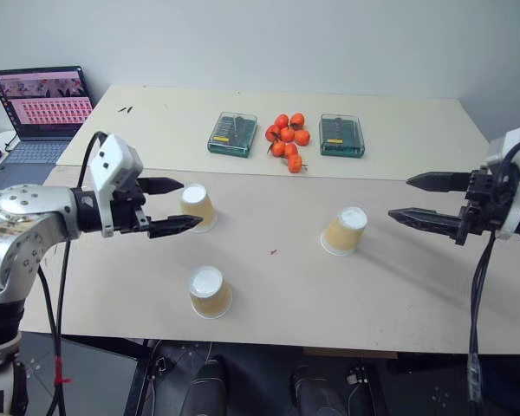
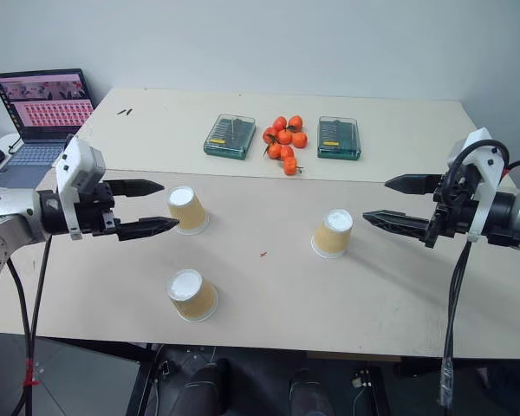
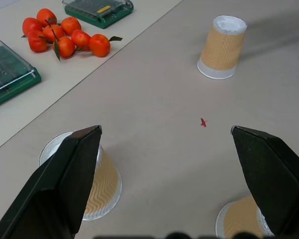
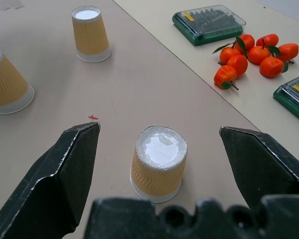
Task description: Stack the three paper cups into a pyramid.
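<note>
Three paper cups (image 1: 198, 206) (image 1: 210, 292) (image 1: 345, 230) are seen upside down and apart on the table (image 1: 399, 286), while the left gripper (image 1: 175, 206) and right gripper (image 1: 406, 198) are held spread wide, nothing gripped.

three paper cups (image 1: 198, 206), two clear-lidded green boxes (image 1: 232, 133), eight oranges (image 1: 287, 136), one laptop (image 1: 42, 108)
</note>
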You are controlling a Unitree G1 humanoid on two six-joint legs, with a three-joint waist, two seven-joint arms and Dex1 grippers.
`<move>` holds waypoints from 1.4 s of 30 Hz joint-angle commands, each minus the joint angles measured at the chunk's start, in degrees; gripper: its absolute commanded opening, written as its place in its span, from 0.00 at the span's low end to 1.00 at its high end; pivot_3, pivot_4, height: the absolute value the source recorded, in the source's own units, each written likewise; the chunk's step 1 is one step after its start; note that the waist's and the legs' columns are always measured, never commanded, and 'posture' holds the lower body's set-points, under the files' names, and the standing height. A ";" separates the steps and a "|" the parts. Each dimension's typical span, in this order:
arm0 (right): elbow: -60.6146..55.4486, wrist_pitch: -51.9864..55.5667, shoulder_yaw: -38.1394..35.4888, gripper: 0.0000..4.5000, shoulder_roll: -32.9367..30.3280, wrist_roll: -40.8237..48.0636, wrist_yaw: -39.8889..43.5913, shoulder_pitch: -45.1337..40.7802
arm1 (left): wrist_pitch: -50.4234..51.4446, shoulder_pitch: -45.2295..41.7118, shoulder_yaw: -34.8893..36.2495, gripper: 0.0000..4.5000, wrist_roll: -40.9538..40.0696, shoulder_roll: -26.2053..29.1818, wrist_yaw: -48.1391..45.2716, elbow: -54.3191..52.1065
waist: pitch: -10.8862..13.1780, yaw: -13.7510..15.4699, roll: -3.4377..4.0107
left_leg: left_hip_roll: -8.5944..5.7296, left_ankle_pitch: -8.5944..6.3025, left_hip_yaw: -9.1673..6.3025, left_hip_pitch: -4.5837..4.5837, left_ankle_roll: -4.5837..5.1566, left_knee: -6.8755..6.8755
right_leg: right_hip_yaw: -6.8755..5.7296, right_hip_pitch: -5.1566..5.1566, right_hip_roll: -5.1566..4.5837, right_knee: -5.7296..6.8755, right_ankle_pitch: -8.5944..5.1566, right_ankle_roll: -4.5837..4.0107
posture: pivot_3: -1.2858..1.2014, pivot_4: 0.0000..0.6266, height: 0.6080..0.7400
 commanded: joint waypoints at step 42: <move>-1.72 -1.41 7.41 1.00 2.59 1.31 2.38 -7.86 | -12.68 17.88 -3.43 0.99 6.14 -8.45 3.94 -18.75 | 0.00 0.12 -0.01 | 0.08 -0.06 0.04 -0.11 0.08 0.53 | -0.02 0.09 0.04 0.01 0.02 -0.01 | 0.52 0.24 0.94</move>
